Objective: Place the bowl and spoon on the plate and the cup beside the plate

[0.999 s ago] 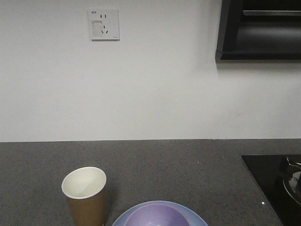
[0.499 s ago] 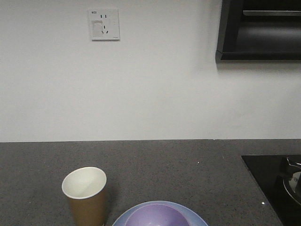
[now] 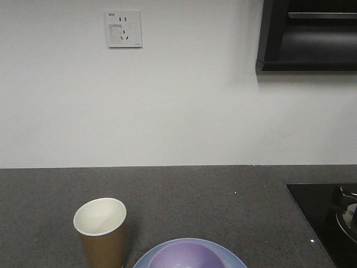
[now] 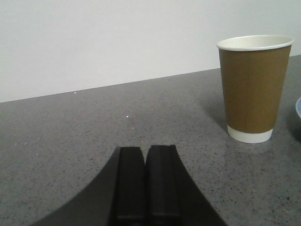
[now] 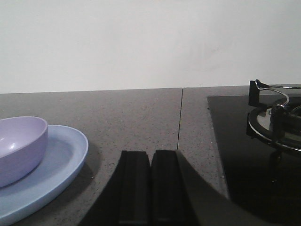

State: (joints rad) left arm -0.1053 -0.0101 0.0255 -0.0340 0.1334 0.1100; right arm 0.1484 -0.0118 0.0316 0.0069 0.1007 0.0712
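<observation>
The brown paper cup stands upright on the dark counter, just left of the pale blue plate. The lavender bowl sits on that plate. In the left wrist view the cup is ahead and to the right of my left gripper, which is shut and empty, low over the counter. My right gripper is also shut with nothing in it, to the right of the plate and bowl. The spoon is out of view.
A black gas hob with a metal pan support lies right of the right gripper. The grey speckled counter ends at a white wall with a socket. A dark hood hangs at the upper right.
</observation>
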